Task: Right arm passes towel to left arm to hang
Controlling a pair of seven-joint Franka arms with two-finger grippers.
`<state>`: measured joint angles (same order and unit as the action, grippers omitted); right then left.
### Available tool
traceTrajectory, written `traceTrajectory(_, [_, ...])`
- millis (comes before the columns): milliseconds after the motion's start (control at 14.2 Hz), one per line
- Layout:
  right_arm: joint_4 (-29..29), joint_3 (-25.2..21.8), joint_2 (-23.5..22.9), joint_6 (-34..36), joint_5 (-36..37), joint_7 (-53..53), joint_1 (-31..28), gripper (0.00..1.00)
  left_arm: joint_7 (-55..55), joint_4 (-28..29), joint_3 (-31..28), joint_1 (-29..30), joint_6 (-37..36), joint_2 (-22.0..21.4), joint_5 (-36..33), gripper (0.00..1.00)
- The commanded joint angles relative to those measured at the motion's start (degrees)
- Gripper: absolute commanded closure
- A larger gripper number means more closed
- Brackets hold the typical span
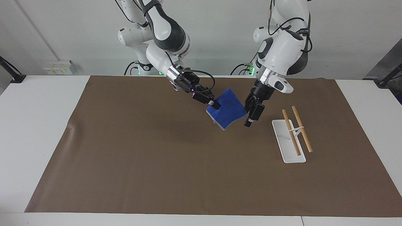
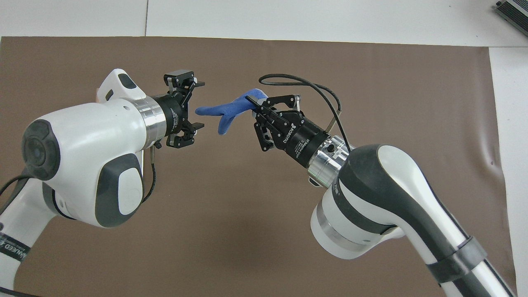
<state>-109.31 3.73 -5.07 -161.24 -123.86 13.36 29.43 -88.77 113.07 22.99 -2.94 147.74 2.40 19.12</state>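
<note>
While the right gripper [image 1: 215, 105] holds the towel [image 1: 227, 108] pinched at one edge with its fingertips together, the blue cloth hangs in the air over the brown mat [image 1: 157, 157] that covers the worktop [image 1: 37, 125], near the middle and toward the left arm's end. The left gripper [image 2: 200, 105] is level with the towel's free tip, its fingers spread wide, one on each side of that tip (whether either finger touches the cloth is hard to make out). In the overhead view the left arm hides the white rack [image 1: 288, 141] with its two wooden rods [image 1: 301, 128], which the facing view shows on the mat toward the left arm's end.
</note>
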Motion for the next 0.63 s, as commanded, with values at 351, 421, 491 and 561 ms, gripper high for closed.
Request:
traceTrajectory(351, [1.29, 0.48, -1.35, -6.28, 1.33, -0.96, 2.55, 1.00, -0.61, 0.74, 0.13, -0.22, -0.88, -0.82, 0.92, 0.68])
traceTrajectory(421, [1.29, 0.40, -1.61, -6.28, 1.60, -0.96, 2.74, 1.00, -0.61, 0.66, 0.13, -0.22, -0.96, -0.91, 0.92, 0.77])
traceTrajectory(491, [1.29, 0.48, -1.61, -6.20, 1.60, -0.96, 2.74, 1.00, -0.61, 0.66, 0.13, -0.22, -1.49, -0.91, 0.92, 0.82])
traceTrajectory(561, [1.29, 0.40, -1.70, -6.20, 1.69, -0.96, 2.74, 1.00, -0.61, 0.66, 0.22, -0.22, -1.75, -0.91, 0.92, 0.83])
